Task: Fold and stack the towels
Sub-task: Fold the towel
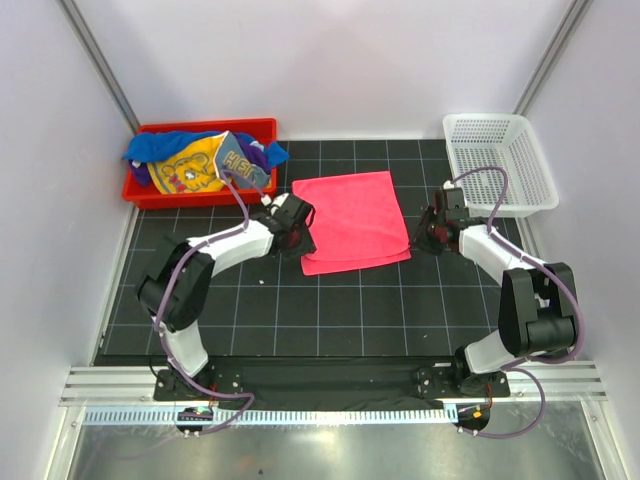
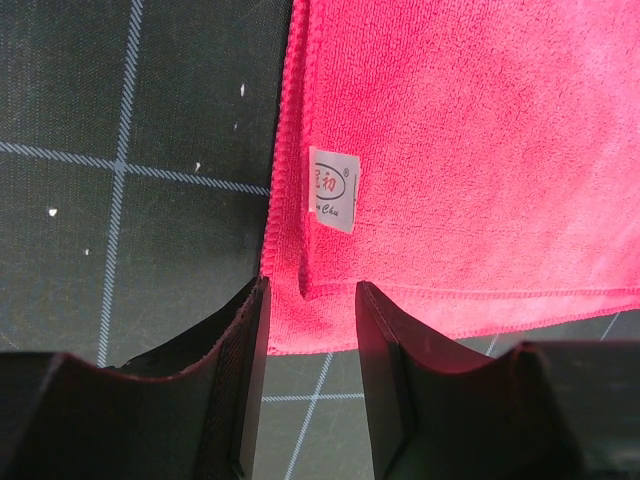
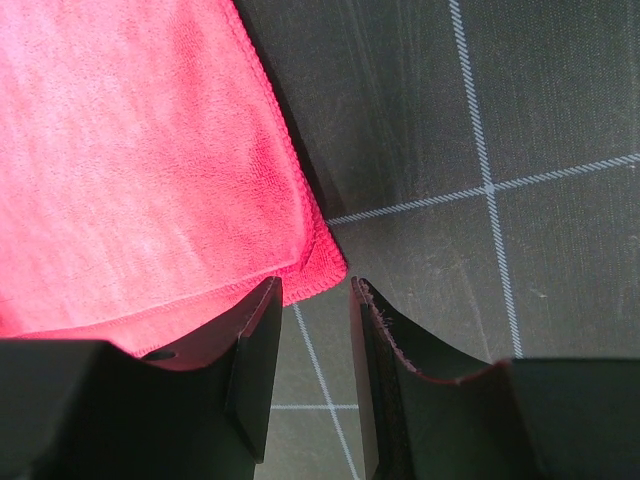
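Overhead, the hot pink towel (image 1: pixel 352 218) lay folded on the dark worktop (image 1: pixel 350 310), with the left tool (image 1: pixel 298 221) and the right tool (image 1: pixel 432 226) at its sides. Other towels (image 1: pixel 190 165) filled the red bin (image 1: pixel 205 127).

At the left wrist, the tool stood spread, astride the towel's (image 2: pixel 450 150) corner edge.

At the right wrist, the tool was also spread, with the towel's (image 3: pixel 130 150) corner just beside one finger.

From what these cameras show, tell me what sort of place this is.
Most likely a robot lab test cell, not a home: plain white panel walls enclose a black gridded mat, a left arm and right arm are bolted along a metal frame, and towels sit in a red bin.
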`<state>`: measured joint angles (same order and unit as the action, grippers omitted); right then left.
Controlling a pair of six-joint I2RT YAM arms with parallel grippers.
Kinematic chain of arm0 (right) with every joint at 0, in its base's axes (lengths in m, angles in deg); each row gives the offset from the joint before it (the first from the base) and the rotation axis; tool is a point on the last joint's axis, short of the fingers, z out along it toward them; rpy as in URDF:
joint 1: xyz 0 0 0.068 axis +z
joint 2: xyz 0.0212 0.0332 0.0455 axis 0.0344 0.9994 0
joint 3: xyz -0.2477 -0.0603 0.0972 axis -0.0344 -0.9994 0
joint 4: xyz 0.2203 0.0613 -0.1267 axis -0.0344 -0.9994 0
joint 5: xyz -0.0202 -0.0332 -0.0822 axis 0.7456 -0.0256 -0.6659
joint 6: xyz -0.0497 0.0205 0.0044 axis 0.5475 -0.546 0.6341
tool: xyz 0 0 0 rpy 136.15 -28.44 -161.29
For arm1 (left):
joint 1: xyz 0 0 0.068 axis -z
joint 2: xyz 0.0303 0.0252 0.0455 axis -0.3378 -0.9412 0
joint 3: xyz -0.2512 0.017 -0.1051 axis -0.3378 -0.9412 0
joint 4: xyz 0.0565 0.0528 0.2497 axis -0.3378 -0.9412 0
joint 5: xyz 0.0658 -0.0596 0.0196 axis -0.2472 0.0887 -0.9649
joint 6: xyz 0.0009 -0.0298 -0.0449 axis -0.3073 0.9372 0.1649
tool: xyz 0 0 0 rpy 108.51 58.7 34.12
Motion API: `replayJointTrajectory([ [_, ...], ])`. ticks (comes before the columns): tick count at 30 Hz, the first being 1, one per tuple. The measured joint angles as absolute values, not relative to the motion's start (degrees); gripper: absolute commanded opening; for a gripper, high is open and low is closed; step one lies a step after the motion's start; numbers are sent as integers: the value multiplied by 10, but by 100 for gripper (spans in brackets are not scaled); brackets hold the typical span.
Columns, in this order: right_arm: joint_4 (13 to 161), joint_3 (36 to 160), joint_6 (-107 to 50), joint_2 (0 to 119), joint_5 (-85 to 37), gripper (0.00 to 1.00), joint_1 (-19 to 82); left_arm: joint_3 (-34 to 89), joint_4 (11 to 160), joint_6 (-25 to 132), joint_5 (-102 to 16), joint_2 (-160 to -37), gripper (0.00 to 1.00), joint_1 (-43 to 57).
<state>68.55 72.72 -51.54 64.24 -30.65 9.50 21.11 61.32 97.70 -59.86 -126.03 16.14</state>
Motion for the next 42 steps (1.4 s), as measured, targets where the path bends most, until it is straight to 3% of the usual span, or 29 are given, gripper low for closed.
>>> replayJointTrajectory([
  [8,695,726,-517,645,-306,40,105,207,622,984,-591,-1267,41,162],
  [28,707,726,-518,690,-306,36,112,207,635,985,-590,-1276,17,162],
  [34,711,726,-521,703,-306,22,114,207,635,985,-590,-1276,11,162],
  [37,711,727,-523,704,-307,5,115,207,635,985,-590,-1276,6,162],
  [39,710,728,-526,704,-306,2,115,207,635,985,-590,-1276,1,162],
  [42,705,735,-527,704,-307,1,115,207,635,983,-590,-1276,0,162],
])
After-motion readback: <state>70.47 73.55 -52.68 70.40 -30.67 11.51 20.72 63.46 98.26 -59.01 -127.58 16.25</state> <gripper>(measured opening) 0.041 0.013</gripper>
